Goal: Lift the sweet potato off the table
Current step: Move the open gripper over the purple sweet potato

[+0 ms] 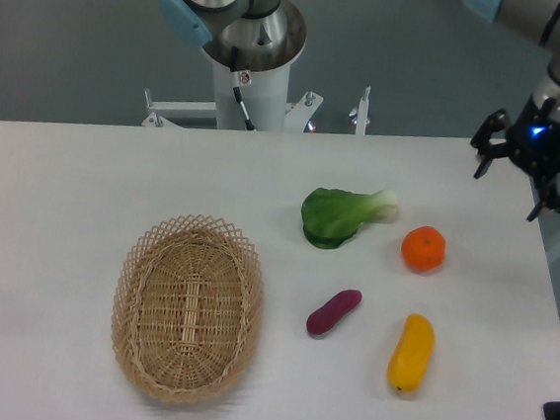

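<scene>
- On the white counter (85, 171), right of centre, the sweet potato (334, 313) lies flat, a small dark purple oblong slanting from lower left to upper right; nothing touches it
- Just to its left stands an oval wicker basket (188, 306), apart from it by a narrow strip of bare counter
- To its right lies a larger yellow-orange oblong vegetable (411, 353), near but not touching; above that sits a round orange fruit (423, 249)
- Above the sweet potato rests a green leafy vegetable (339, 215) with a pale stem end pointing right; it is apart from the orange fruit
- Far to the upper right, at the counter's back corner, the hand (528, 172) hangs on the arm, well apart from the sweet potato; its dark fingers (486, 150) stand spread apart with nothing between them; a blue light glows on its body
- Behind the counter's far edge rises the arm's white base column (248, 78)
</scene>
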{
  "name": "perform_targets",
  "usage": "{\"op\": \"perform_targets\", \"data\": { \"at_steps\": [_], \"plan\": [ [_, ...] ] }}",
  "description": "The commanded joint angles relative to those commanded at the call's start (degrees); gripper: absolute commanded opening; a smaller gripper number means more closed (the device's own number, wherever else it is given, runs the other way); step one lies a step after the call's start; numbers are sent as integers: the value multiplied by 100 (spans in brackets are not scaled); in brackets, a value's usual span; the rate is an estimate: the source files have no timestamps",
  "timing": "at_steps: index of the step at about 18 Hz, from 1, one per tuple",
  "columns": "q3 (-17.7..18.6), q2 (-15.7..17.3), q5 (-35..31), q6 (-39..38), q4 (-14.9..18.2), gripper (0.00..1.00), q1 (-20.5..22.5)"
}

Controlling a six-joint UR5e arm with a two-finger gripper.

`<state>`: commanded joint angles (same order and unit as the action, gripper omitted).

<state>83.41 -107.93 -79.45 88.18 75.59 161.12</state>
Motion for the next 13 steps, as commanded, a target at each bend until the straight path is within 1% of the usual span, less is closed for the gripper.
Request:
{"op": "perform_targets", "data": {
  "at_steps": [2,4,7,8,10,11,13],
  "plan": [
    [123,-70,-9,-528,-167,100,-272],
    [298,-97,9,-889,-403,100,-457],
    [562,-263,-9,-1793,-1070,100,-914],
    [685,-342,-18,-1944,-1299,100,-1028],
    [913,-457,-9,-1972,-1704,100,-1187],
    [993,-527,-26,-1980,-1862,100,-1275],
    [1072,-677,-44,-1989,-2056,100,-1390]
  ]
}}
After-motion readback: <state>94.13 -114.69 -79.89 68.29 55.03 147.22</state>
